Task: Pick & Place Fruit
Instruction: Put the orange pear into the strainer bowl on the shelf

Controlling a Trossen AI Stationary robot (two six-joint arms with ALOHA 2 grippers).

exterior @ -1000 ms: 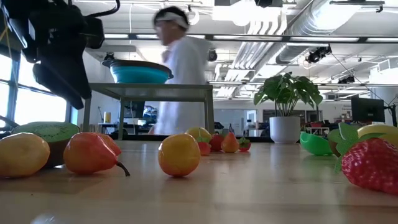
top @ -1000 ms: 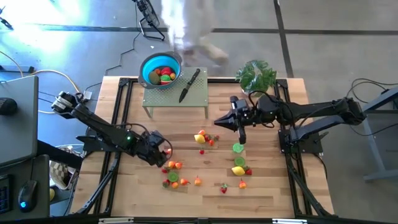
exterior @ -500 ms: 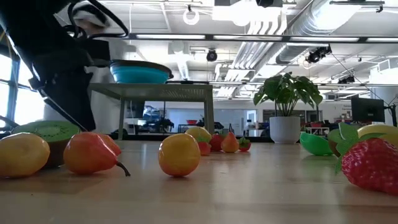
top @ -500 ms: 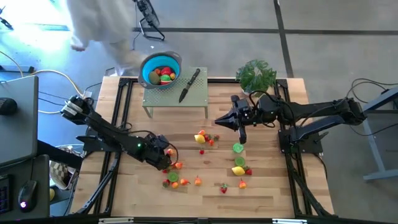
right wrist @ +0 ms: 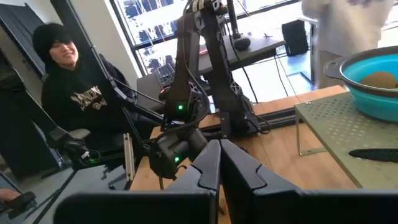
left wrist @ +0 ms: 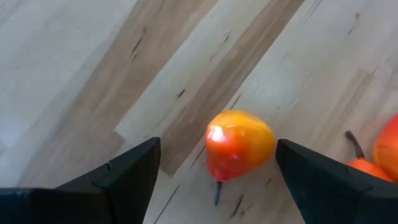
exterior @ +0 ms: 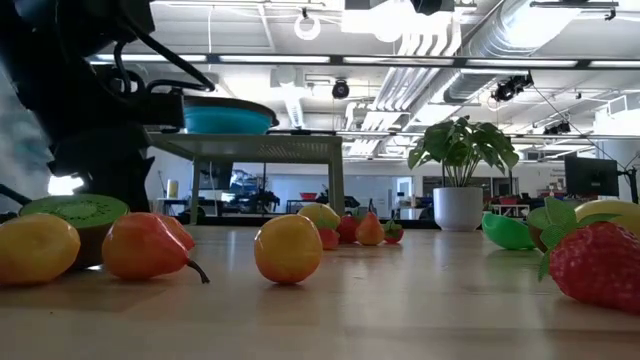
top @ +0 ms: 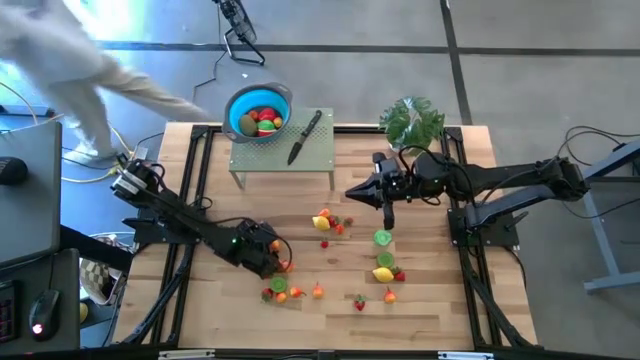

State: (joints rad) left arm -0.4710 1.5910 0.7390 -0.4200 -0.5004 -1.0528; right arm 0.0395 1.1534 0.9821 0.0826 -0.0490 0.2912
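Fruit point(top: 330, 262) lies scattered across the wooden table point(top: 430, 310) in the high view, most of it between the two arms. The left gripper point(top: 268, 256) is down among the cluster on the left arm's side, while the right gripper point(top: 352, 195) waits above the middle of the table. At the far edge a small green stand point(top: 282, 158) carries a black-handled knife point(top: 304, 137) and, at its corner, the blue bowl point(top: 259, 111), which already holds several red, yellow and brown pieces.

From table height, an orange pear-shaped piece point(exterior: 147, 246) sits beside a kiwi half point(exterior: 75, 213), a yellow-orange round fruit point(exterior: 288, 249) stands nearer the middle, and a strawberry point(exterior: 597, 265) lies close by.

The left wrist view shows that gripper's two fingers spread wide, straddling one orange-red piece point(left wrist: 238, 145) that rests on the wood, not yet touched. It looks like light, hard, glossy plastic, so it will probably roll or squirt out of a careless pinch; closing across its widest part seems safest.

The right wrist view shows its own fingers pressed together, empty, with the bowl point(right wrist: 372, 83) beyond; what lies inside it is hard to make out from here, perhaps one brown piece.
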